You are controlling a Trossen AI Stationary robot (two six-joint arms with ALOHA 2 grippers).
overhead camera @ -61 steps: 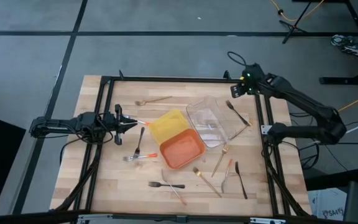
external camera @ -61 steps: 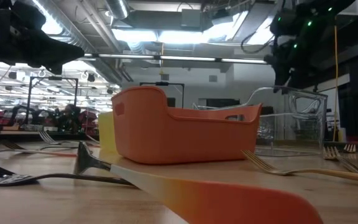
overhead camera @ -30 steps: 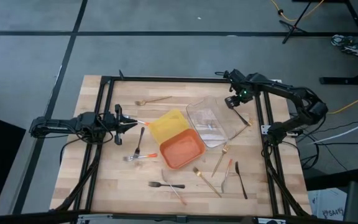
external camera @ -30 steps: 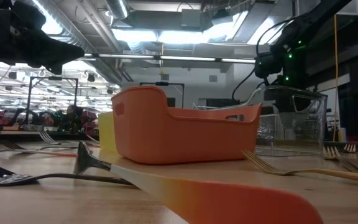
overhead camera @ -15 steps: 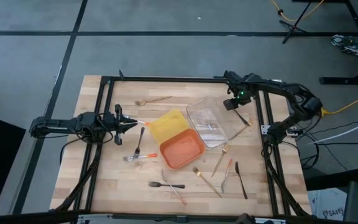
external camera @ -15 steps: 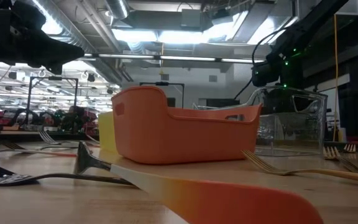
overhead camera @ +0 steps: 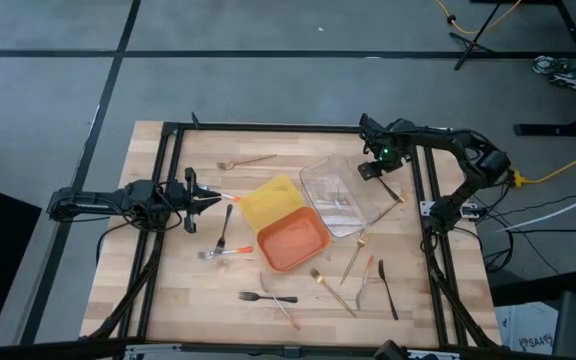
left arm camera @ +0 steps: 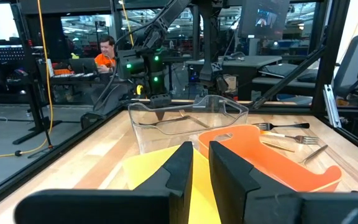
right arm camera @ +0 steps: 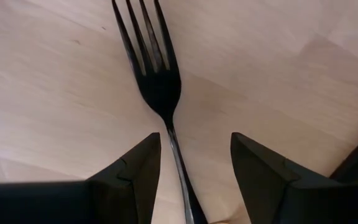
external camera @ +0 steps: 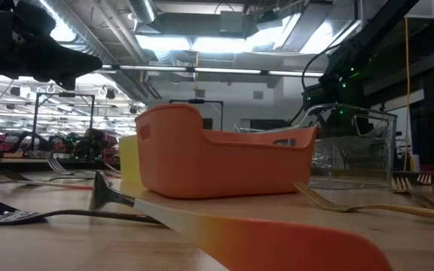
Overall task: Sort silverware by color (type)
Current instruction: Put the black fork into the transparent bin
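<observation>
Having dropped lower, the right end effector [right arm camera: 194,168] straddles, fingers apart, the black fork [right arm camera: 156,78].

Right gripper [overhead camera: 368,169] points down, fingers [right arm camera: 132,171] spread apart. Left gripper [overhead camera: 211,199] lies level, its arm stretched flat, fingers [left arm camera: 182,168] nearly together.

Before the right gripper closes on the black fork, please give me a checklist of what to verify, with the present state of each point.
1. Right gripper open: ok, both fingers stand apart.
2. Black fork between the fingers: ok, its handle runs through the gap.
3. Fingers touching the fork: cannot tell.
4. Fork lying flat on the wooden table: ok.
5. Clear tray apart from the gripper: ok in the high view, but it stands close beside it.
6. Left gripper out of the way: ok, it waits at the table's far left side, near the yellow tray.
</observation>
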